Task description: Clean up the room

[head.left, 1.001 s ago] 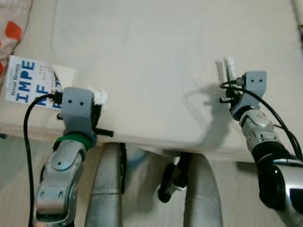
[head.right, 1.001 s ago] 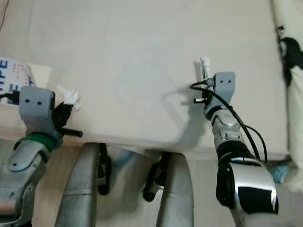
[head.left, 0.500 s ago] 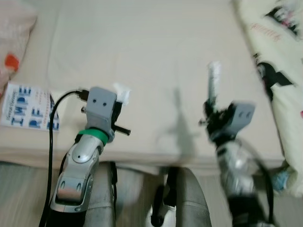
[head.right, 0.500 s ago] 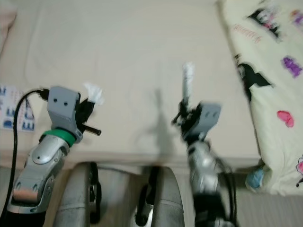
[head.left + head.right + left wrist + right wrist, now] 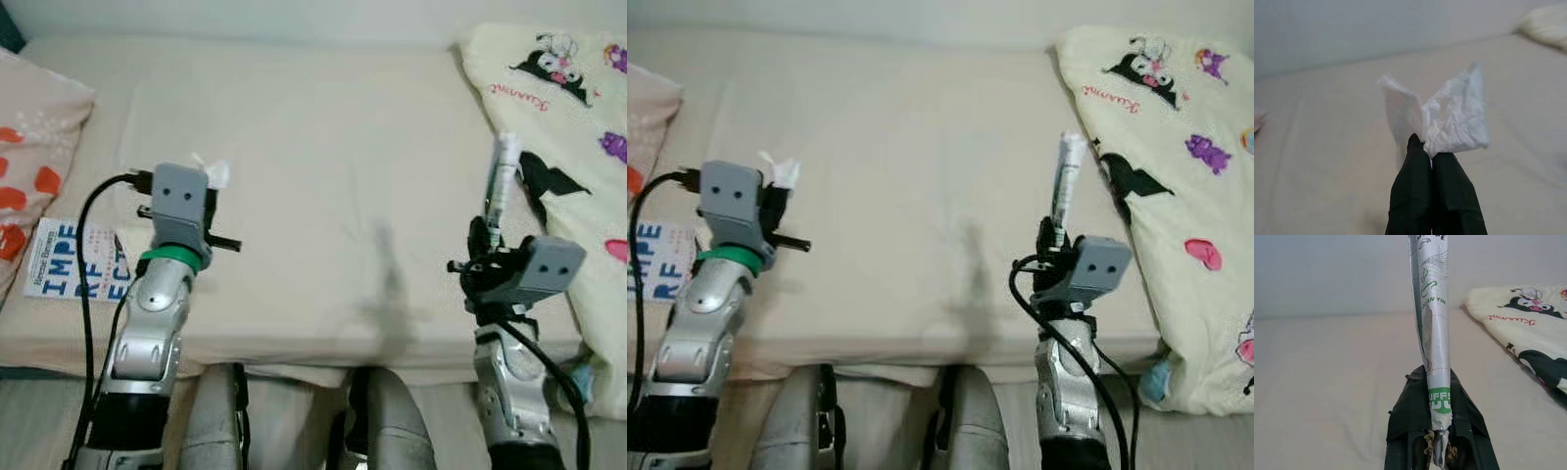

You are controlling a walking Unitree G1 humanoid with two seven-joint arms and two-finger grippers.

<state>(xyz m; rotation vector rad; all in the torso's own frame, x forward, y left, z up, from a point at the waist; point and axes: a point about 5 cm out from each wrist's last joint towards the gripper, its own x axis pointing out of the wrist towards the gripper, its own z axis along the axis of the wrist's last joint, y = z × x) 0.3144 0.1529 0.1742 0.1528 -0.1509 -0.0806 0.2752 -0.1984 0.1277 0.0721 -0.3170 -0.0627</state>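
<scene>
Left gripper (image 5: 1422,144) pinches a crumpled tissue (image 5: 1449,122); right gripper (image 5: 1436,382) clamps a wrapper (image 5: 1431,323), its top cut off at 12 o'clock.

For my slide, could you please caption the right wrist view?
Right gripper shut on a wrapper above the bed.

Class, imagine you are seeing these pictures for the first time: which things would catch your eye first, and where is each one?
The right end effector stands out first, shut on a long silver wrapper held upright above the bed. Next is the left end effector, pinching a crumpled white tissue over the bed's left side. A cartoon-print blanket lies at the right, and a book at the left edge.
</scene>
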